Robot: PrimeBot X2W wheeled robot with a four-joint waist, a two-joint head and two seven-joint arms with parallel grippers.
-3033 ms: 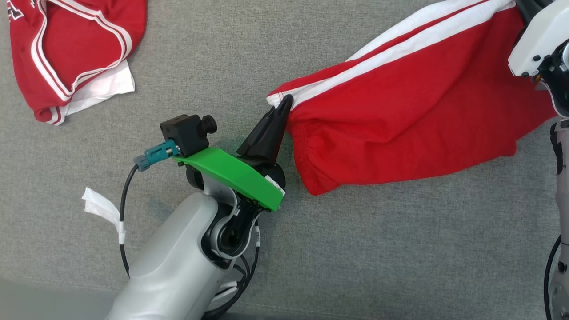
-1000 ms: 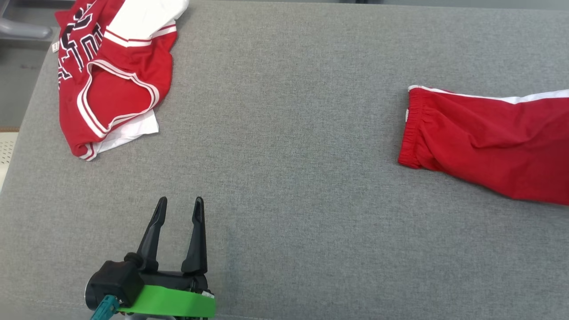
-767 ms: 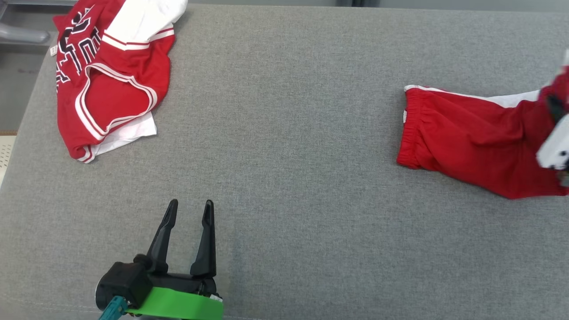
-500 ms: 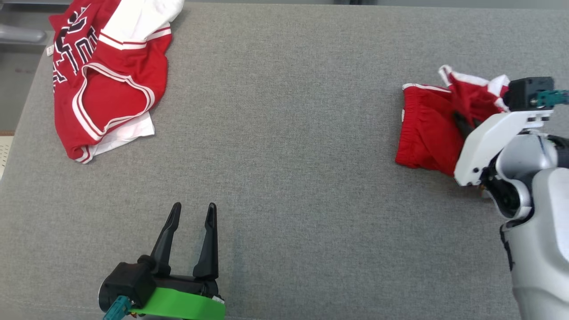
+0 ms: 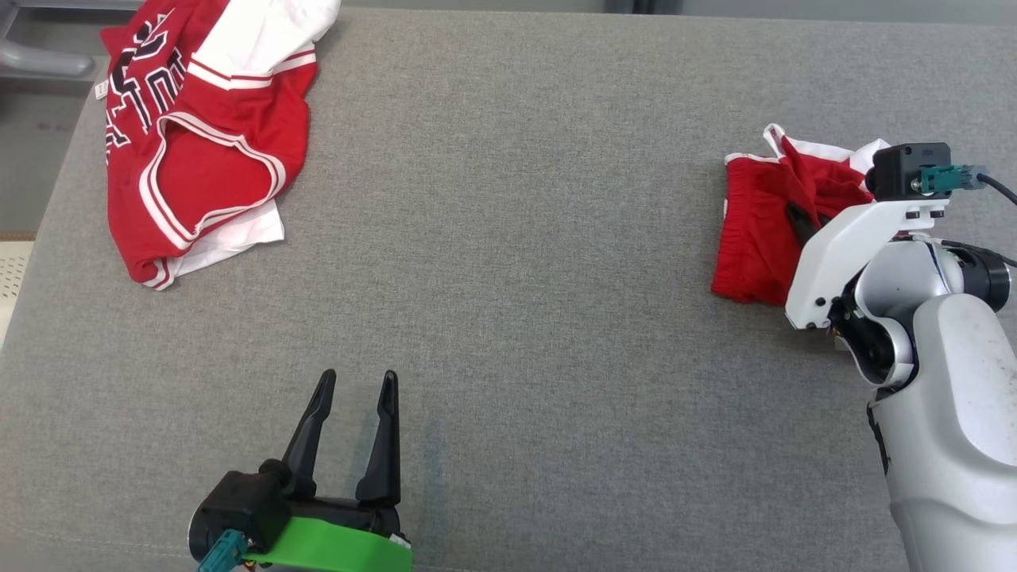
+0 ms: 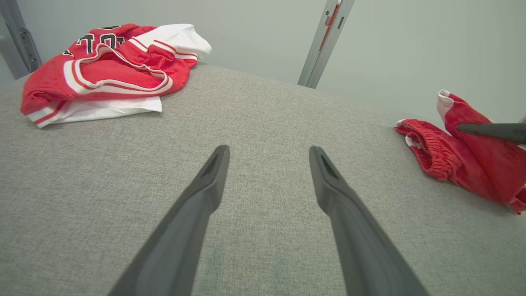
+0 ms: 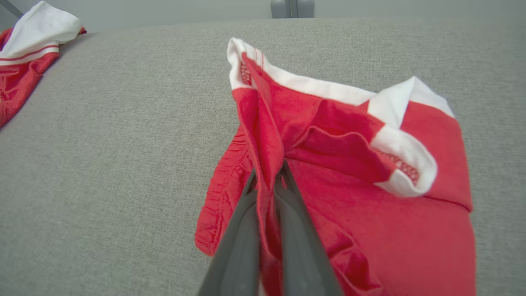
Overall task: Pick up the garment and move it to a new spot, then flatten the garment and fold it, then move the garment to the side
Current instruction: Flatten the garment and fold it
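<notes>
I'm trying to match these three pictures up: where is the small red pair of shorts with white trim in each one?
Head view: the small red fabric shorts with white trim lie bunched at the right, above mid-height.
Left wrist view: the shorts are at the far right, mid-height.
Right wrist view: the shorts spread from the centre to the lower right.
Shared landmark: the crumpled red-and-white jersey, at the upper left in all three.

Lettering on the jersey [image 5: 203, 163] (crumpled) is unreadable.
</notes>
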